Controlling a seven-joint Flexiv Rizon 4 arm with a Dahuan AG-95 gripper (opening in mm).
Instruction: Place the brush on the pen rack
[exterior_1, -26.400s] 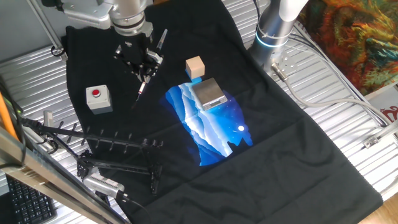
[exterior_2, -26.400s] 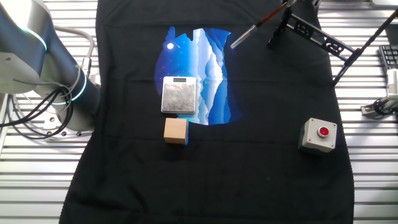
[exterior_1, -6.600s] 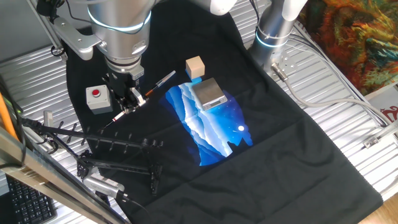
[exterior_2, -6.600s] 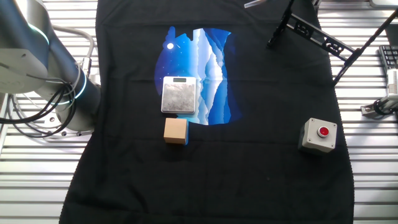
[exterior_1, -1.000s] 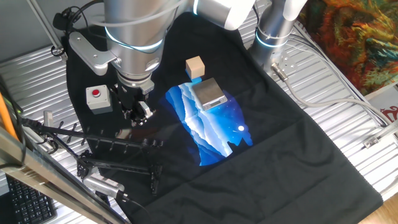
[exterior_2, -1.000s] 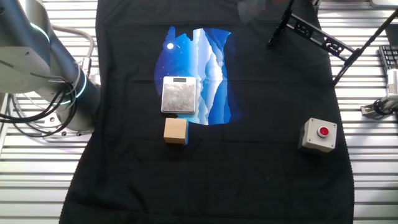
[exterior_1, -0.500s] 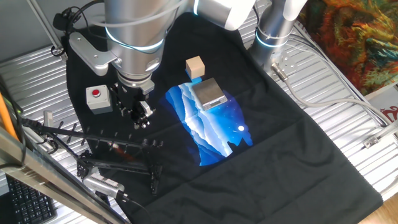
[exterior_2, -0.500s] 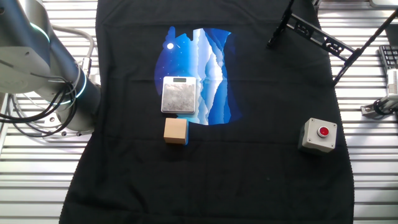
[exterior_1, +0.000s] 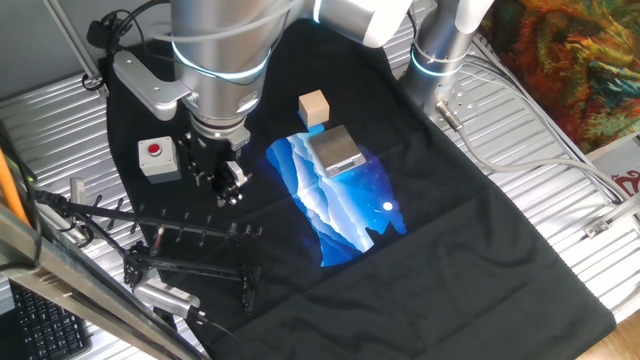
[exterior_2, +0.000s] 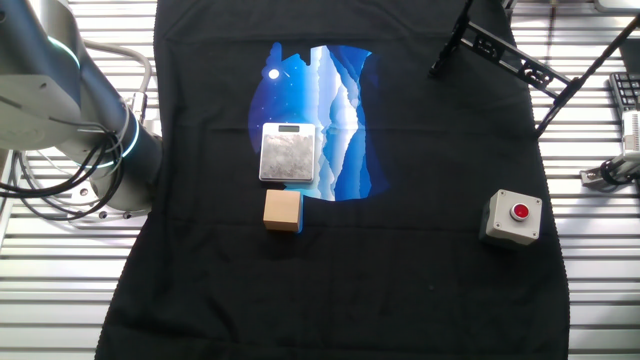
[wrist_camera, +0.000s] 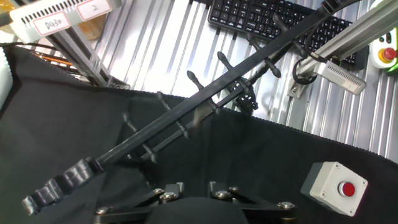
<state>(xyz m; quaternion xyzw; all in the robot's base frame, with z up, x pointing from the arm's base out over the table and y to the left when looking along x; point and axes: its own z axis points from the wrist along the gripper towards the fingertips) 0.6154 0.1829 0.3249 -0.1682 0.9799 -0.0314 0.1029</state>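
From the hand camera I see the pen rack (wrist_camera: 205, 102) running diagonally across a black cloth (wrist_camera: 261, 162), its short pegs sticking up. A grey box with a red button (wrist_camera: 334, 184) sits at lower right. A keyboard (wrist_camera: 273, 18) lies beyond, on the ribbed metal bench (wrist_camera: 161, 56).

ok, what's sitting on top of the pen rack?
On the pen rack, one fixed view shows only a faint reddish streak below its top bar, possibly the brush; too blurred to confirm. The rack's left end is covered by foreground poles.
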